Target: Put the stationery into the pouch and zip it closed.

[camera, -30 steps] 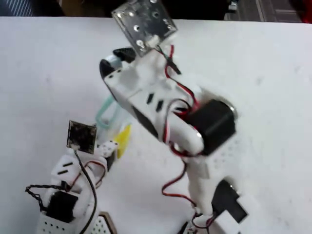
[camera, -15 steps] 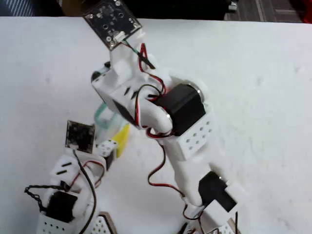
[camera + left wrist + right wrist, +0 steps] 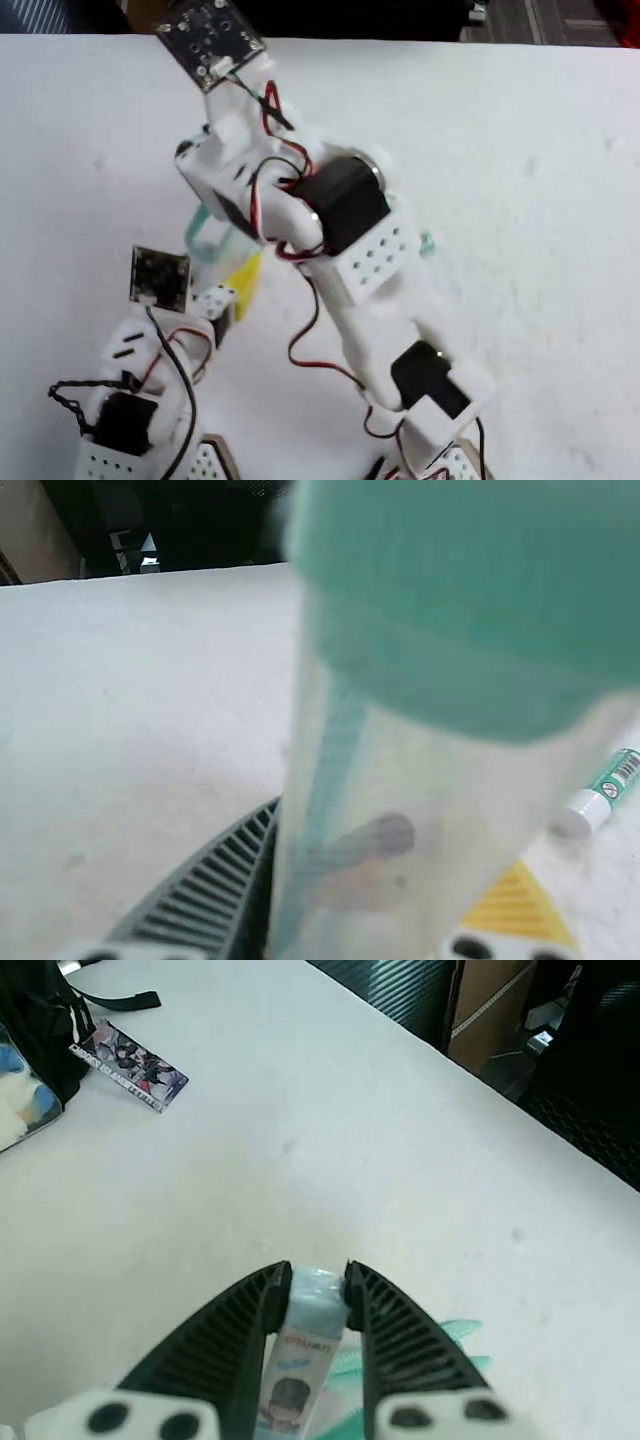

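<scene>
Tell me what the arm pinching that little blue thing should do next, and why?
Probably ease it down toward the pouch. The right gripper is shut on the light-blue item, the pouch's teal edge shows close by its jaws, and the left gripper holds the pouch. Whether the opening is lined up I cannot tell.

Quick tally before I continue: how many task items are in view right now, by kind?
pouch, clear with teal trim: 1
light blue block, in the right gripper: 1
green-and-white glue stick, lying loose: 1
Total: 3
</scene>
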